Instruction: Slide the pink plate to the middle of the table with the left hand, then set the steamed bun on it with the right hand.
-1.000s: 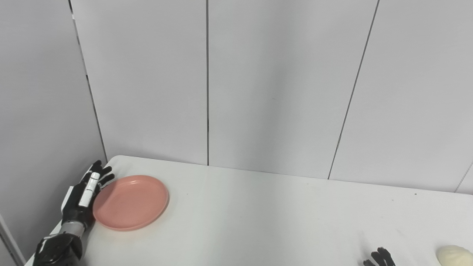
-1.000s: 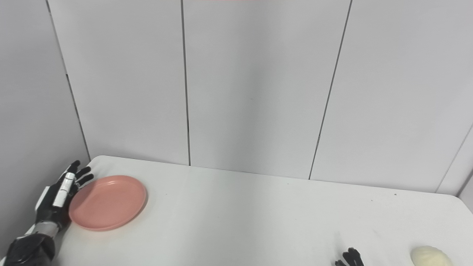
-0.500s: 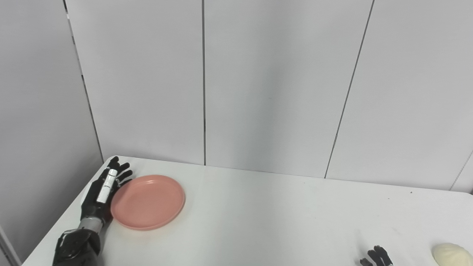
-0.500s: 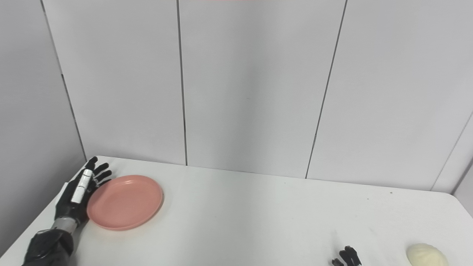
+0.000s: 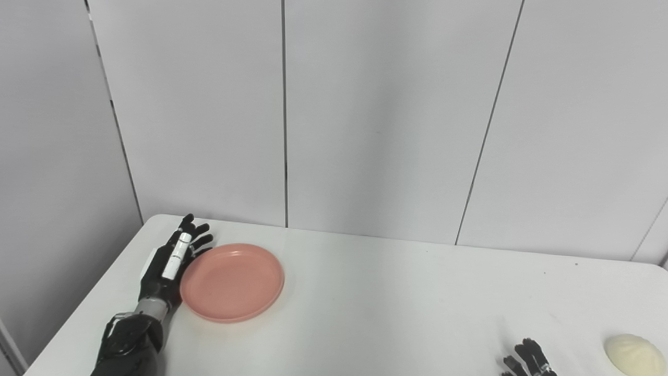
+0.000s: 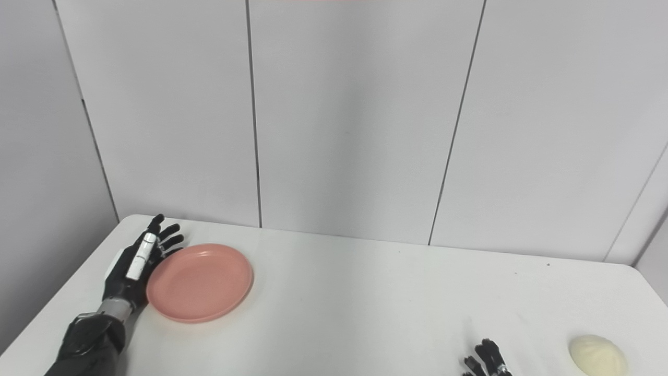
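The pink plate (image 5: pixel 233 281) lies flat on the left part of the white table (image 5: pixel 376 303). My left hand (image 5: pixel 169 266) stands on edge against the plate's left rim, open, fingers straight and pointing away from me. The pale steamed bun (image 5: pixel 634 354) rests near the table's front right corner. Only the fingertips of my right hand (image 5: pixel 527 357) show at the bottom edge, spread apart, left of the bun and not touching it. In the right eye view the plate (image 6: pixel 200 282) and bun (image 6: pixel 598 354) show the same layout.
Grey wall panels (image 5: pixel 365 120) rise right behind the table's far edge. A side wall (image 5: pixel 57 172) closes off the left. The table's left edge runs just beside my left forearm (image 5: pixel 130 344).
My left hand has pushed the pink plate to the right along the table. The camera has also shifted. The right hand and the bun stay put.
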Tool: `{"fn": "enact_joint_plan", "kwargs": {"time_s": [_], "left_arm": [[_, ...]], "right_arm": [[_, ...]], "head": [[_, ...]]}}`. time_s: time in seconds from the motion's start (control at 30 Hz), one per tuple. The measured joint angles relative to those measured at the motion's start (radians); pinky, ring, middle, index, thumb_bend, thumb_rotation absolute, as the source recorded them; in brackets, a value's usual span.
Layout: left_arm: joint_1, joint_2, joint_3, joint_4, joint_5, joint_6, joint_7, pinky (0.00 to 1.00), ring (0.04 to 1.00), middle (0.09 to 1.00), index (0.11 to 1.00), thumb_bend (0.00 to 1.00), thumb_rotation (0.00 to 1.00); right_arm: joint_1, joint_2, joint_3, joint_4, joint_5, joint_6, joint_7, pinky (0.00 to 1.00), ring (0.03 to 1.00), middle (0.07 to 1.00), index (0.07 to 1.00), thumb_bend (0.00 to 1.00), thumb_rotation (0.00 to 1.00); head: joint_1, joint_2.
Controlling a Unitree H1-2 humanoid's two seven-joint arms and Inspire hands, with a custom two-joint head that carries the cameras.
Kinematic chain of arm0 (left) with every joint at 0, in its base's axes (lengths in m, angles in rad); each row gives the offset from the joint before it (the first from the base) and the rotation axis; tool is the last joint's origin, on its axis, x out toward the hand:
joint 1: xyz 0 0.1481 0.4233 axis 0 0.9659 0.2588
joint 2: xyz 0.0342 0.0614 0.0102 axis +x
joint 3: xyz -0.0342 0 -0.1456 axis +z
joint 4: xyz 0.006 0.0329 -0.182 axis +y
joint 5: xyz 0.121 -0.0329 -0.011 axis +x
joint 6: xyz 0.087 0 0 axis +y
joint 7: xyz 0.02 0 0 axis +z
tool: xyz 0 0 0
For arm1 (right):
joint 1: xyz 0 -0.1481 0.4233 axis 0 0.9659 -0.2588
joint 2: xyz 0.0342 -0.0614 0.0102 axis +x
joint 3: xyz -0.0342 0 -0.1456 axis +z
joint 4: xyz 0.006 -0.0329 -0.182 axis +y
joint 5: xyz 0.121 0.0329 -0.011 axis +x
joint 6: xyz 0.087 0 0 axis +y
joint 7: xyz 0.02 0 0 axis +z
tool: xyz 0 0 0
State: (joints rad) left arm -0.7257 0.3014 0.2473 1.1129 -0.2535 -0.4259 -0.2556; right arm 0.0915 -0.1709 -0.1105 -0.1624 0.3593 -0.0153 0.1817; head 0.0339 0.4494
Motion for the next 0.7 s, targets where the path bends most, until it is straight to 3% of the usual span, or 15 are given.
{"fn": "enact_joint_plan", "kwargs": {"time_s": [0.23,0.7], "left_arm": [[0.031,-0.055,-0.029,-0.124,0.025,0.087,0.064,0.77,0.829,0.836,0.941,0.77,0.80],[0.056,-0.129,-0.060,-0.263,0.047,0.206,0.171,0.74,0.809,0.827,0.932,0.79,0.82]], "right_arm": [[-0.002,0.010,0.000,-0.002,-0.019,0.000,-0.001,0.91,0.914,0.954,0.938,0.79,0.74],[0.001,0.042,0.012,-0.015,-0.050,0.000,-0.011,0.89,0.895,0.939,0.931,0.81,0.72]], "head": [[-0.019,0.006],[-0.088,0.018]]}}
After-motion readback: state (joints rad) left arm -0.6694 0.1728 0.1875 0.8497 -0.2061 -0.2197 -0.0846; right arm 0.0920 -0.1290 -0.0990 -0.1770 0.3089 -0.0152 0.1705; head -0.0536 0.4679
